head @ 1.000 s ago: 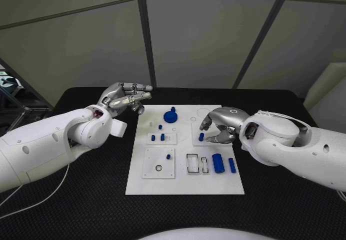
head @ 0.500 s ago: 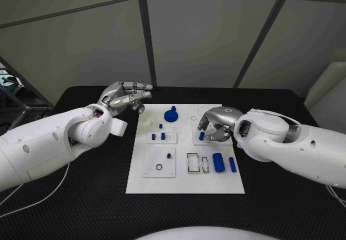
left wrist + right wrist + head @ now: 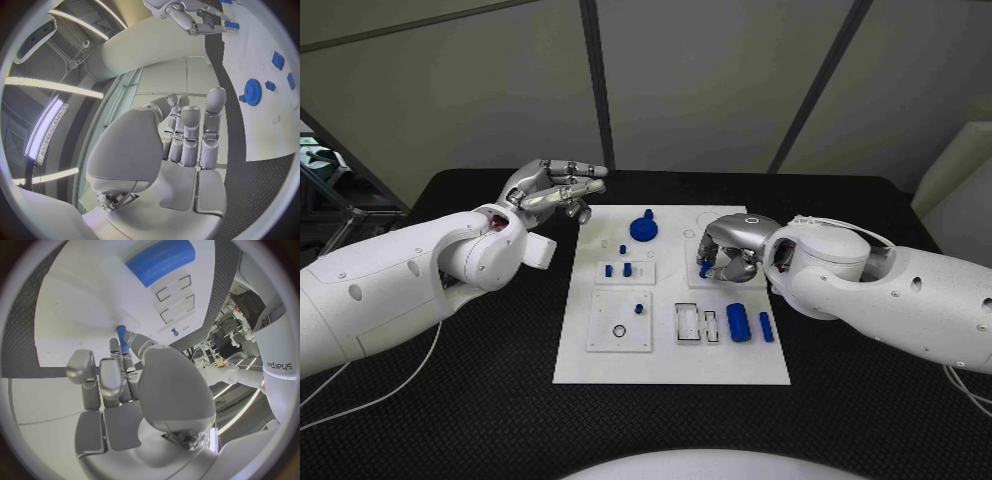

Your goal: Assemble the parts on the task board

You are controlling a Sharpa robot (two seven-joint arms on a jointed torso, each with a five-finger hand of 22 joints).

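Right robot hand [image 3: 730, 252] has drawn in over the last sec: it now sits further back over the upper-right block of the task board [image 3: 672, 372], fingers curled more tightly downward. Right wrist view shows a small blue peg [image 3: 122, 336] at the fingertips, pinched btwn thumb and a finger, tip pointing at the white board surface. In head view the same peg [image 3: 705, 267] peeks out just under the knuckles, touching or nearly touching the board; can't tell if it's still seated in a hole.

Left robot hand [image 3: 557, 190] has barely moved. It hovers off the board's upper-left corner, above the worktop [image 3: 473, 400], fingers curled in side by side, holding nothing. Left wrist view confirms: palm empty.

Parts on the board otherwise look unchanged: blue gear [image 3: 642, 231] near the top edge, three short pegs [image 3: 627, 269] standing in the small plate w/ a fourth just above, one peg [image 3: 638, 309] plus a black ring [image 3: 617, 331] on the lower-left plate, big blue cylinder [image 3: 737, 323] and slimmer blue bar [image 3: 764, 327] lying beside the empty rectangular slots [image 3: 692, 324].

Meaning, as a judgement: right side is mid-pickup of the small peg, pos. grasping stage. Most of the assy remains, since gear, cylinder and bar are all unplaced. Risk: peg tilts in the pinch and jams at the hole rim.
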